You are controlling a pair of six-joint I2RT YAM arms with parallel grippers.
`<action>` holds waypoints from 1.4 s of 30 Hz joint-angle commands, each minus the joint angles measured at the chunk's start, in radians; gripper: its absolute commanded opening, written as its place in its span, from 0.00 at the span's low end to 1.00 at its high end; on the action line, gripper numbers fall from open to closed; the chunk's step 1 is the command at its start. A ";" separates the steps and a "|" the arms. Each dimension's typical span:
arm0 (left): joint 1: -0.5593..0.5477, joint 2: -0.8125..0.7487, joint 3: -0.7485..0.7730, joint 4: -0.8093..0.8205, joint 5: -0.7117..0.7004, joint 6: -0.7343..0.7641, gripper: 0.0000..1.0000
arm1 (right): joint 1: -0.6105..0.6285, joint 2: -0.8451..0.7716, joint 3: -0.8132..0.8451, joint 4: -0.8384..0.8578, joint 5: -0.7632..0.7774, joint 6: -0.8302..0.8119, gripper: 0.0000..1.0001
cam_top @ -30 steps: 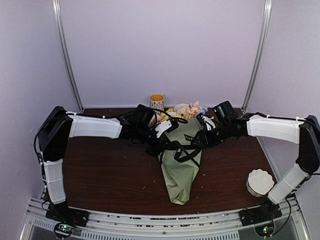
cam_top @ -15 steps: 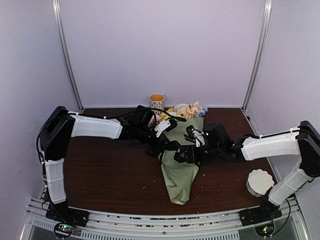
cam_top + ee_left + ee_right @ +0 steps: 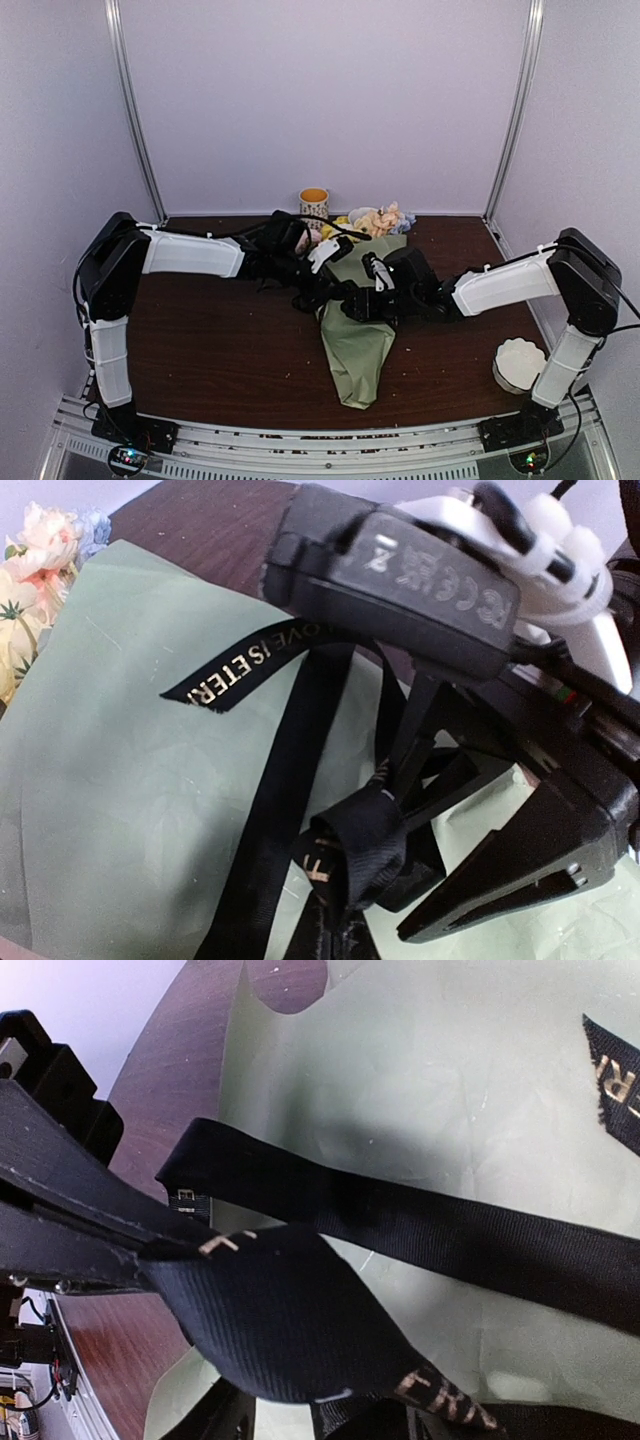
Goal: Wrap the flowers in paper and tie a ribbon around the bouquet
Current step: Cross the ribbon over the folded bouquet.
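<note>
Where the white-sleeved arms meet over the middle of the dark, wood-grained table [image 3: 220,340], the left gripper [image 3: 325,293] is clenched on the ribbon [image 3: 290,770]. It pinches a bunched fold of this flat, floppy black woven band, which is printed with pale letters. The band crosses the paper [image 3: 360,350], a smooth, matte sage-green sheet rolled into a cone whose point aims at the near edge. By the far edge stands a small round cup [image 3: 314,203] with a yellow inside. Just right of it, at the cone's wide mouth, the flowers [image 3: 378,220] show as soft, ruffled blooms in peach, yellow and pale blue. The right gripper [image 3: 355,303] is released, its wedge-shaped black fingers apart on either side of the ribbon's loop. Near the right near corner sits a white scalloped round stack [image 3: 520,363].
</note>
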 commanded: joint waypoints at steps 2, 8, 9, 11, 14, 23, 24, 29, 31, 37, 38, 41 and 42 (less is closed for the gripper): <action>0.013 0.010 -0.005 0.059 0.019 -0.014 0.00 | 0.005 0.039 0.056 0.027 -0.013 0.019 0.42; 0.029 0.012 -0.021 0.074 0.009 -0.038 0.00 | 0.003 0.002 0.034 0.024 -0.077 -0.005 0.02; 0.032 0.013 -0.024 0.075 0.002 -0.042 0.00 | 0.005 -0.016 0.025 0.021 -0.102 -0.016 0.00; 0.039 0.016 -0.027 0.074 -0.007 -0.046 0.00 | 0.007 -0.059 0.011 0.000 -0.176 -0.048 0.00; 0.041 0.021 -0.030 0.070 -0.012 -0.044 0.00 | 0.020 -0.136 -0.020 -0.059 -0.293 -0.102 0.00; 0.040 0.028 -0.037 0.058 0.022 -0.028 0.00 | 0.031 -0.309 -0.060 -0.349 -0.434 -0.217 0.00; 0.040 0.025 -0.041 0.055 0.038 -0.023 0.00 | 0.029 -0.319 -0.060 -0.372 -0.404 -0.224 0.00; 0.040 -0.015 -0.055 0.016 0.092 -0.002 0.41 | -0.007 -0.299 -0.066 -0.385 -0.365 -0.213 0.00; 0.039 -0.042 -0.049 -0.022 0.102 0.012 0.51 | -0.015 -0.289 -0.068 -0.365 -0.376 -0.196 0.00; 0.085 -0.107 -0.054 -0.098 0.214 0.029 0.69 | -0.024 -0.276 -0.058 -0.390 -0.368 -0.200 0.00; 0.096 -0.117 -0.058 -0.101 0.242 0.025 0.71 | -0.025 -0.279 -0.062 -0.391 -0.369 -0.201 0.00; 0.119 -0.131 -0.062 -0.136 0.277 0.056 0.77 | -0.027 -0.286 -0.070 -0.397 -0.366 -0.206 0.00; 0.124 -0.132 -0.057 -0.150 0.271 0.063 0.78 | -0.029 -0.286 -0.071 -0.398 -0.363 -0.207 0.00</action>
